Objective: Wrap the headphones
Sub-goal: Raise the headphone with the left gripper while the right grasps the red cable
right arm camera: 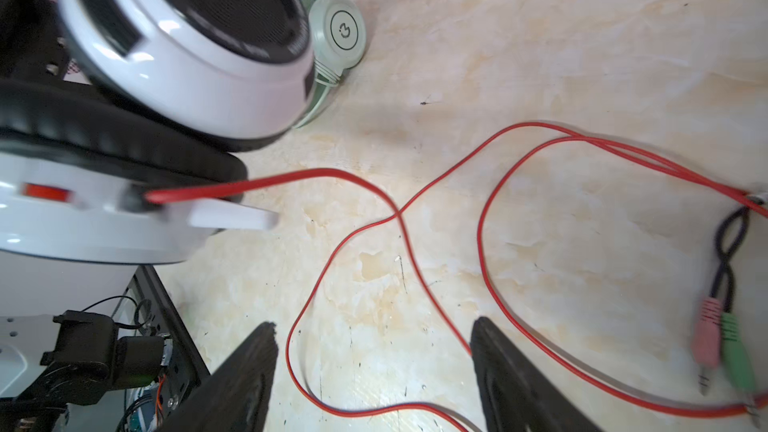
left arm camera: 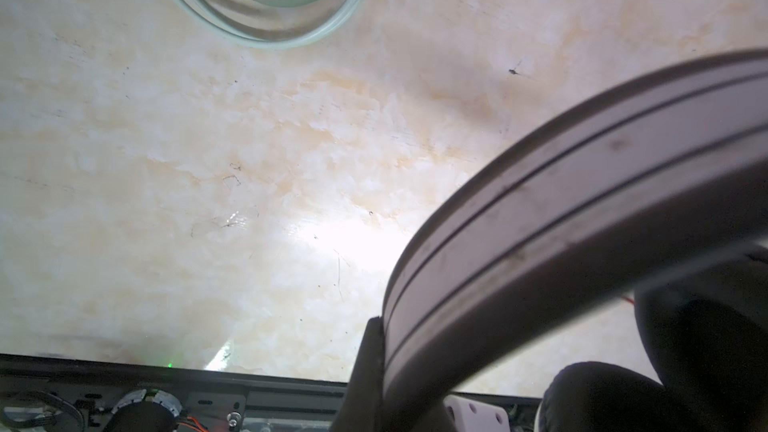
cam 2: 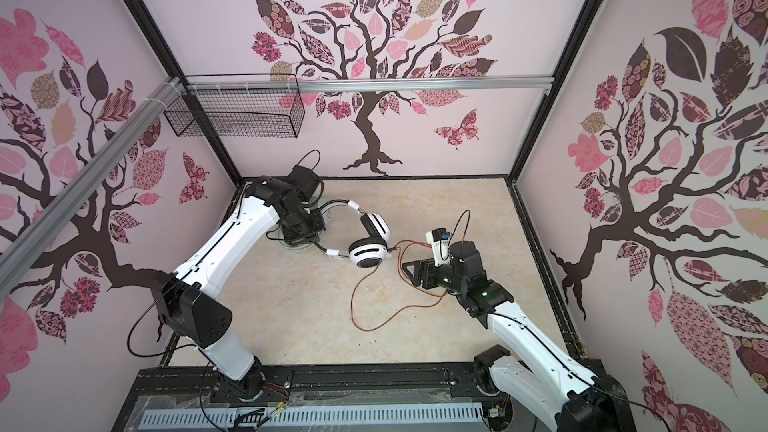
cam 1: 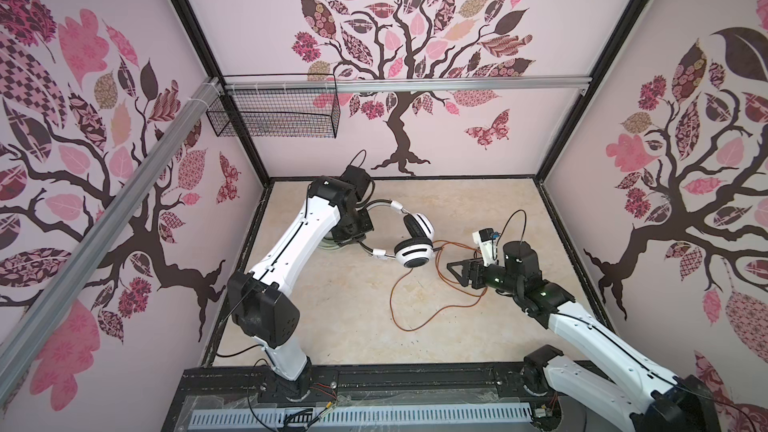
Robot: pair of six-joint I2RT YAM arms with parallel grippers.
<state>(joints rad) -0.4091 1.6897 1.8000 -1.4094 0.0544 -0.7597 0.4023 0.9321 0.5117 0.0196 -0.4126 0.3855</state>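
I am counting two pairs of headphones: one white-and-black pair showing two ear cups in both top views, and one mint-green pair showing a single cup in the right wrist view. I am tallying two cords, one orange-red cord and one pale green cord lying in several turns, and two plugs, one pink plug and one green plug. I am also logging two arms, the left arm and the right arm, and one wire basket.

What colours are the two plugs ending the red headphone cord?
Pink plug, green plug; clearest in the right wrist view.
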